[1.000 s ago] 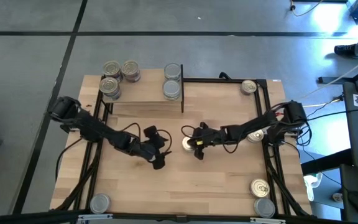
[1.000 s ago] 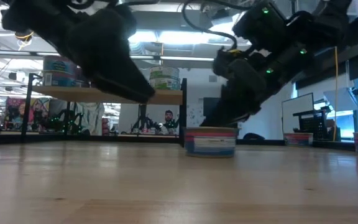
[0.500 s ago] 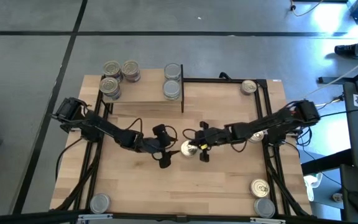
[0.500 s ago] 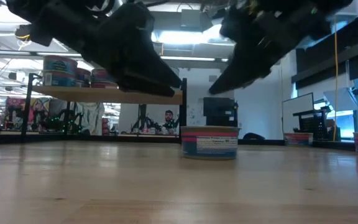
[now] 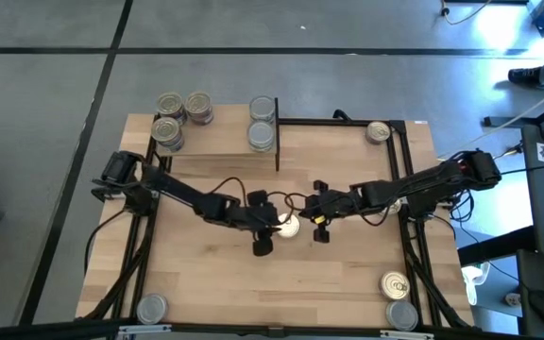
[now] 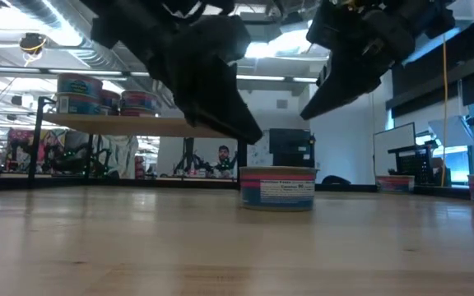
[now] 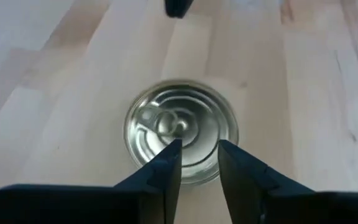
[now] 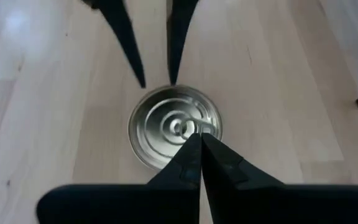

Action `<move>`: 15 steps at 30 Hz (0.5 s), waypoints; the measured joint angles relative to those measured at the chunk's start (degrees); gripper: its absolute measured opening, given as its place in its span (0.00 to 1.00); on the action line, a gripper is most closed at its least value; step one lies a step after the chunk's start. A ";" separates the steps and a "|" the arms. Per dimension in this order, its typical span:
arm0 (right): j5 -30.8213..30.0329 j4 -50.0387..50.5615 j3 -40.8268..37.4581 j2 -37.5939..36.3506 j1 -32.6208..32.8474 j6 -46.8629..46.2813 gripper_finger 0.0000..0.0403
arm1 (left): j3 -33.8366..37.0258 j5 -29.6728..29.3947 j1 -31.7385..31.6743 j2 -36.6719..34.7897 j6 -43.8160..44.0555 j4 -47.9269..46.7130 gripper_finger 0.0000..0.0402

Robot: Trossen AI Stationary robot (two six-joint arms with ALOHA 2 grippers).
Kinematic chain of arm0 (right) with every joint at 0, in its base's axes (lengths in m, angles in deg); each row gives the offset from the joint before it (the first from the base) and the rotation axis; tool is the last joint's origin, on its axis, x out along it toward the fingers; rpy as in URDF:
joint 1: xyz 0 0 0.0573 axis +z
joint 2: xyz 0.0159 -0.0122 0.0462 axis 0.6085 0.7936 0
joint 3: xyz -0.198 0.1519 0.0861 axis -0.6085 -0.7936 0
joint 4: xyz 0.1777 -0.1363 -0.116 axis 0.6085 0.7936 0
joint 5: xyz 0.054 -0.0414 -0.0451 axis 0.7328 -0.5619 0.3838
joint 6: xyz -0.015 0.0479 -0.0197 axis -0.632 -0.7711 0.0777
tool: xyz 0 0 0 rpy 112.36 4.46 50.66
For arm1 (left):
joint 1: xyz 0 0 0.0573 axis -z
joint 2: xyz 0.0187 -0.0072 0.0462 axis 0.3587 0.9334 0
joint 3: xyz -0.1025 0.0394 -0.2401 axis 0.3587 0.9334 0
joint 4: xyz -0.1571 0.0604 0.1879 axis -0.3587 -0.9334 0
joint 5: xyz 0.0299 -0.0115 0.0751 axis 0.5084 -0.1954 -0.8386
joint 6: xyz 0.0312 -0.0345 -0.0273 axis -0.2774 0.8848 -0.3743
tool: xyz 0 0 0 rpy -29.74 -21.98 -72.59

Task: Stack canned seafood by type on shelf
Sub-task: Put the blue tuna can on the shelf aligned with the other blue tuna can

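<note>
One tin of canned seafood stands on its base mid-table, its silver pull-tab lid up and a pink and blue label round it. My left gripper hovers over the tin's left rim, open with a narrow gap. My right gripper is shut and hangs higher, over the tin's right side. Neither touches the tin. The shelf at the far left bears several tins, some stacked in twos.
Loose tins stand at the far right, the near right and the near left. Black frame rails run along the table's sides. Bare wood lies in front of the middle tin.
My left gripper has moved toward the table's right edge until its fingers stand above the middle tin. My right gripper, shut throughout, has risen from the tin's top and drawn back a little toward the right edge. The tin has shifted slightly toward the table's near edge.
</note>
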 joint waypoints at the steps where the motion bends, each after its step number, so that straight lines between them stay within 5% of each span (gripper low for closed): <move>1: 0.00 -0.06 -0.02 0.02 0.00 0.00 0.03 | -0.41 0.01 -0.33 0.40 0.02 -0.24 0.24; 10: -1.33 -2.05 0.05 0.00 0.00 0.11 0.05 | -0.50 4.33 -1.74 3.23 -1.61 1.11 0.16; 15: -0.89 0.04 0.05 0.00 0.00 0.11 0.19 | -0.42 4.50 -1.48 4.22 -2.46 1.17 0.08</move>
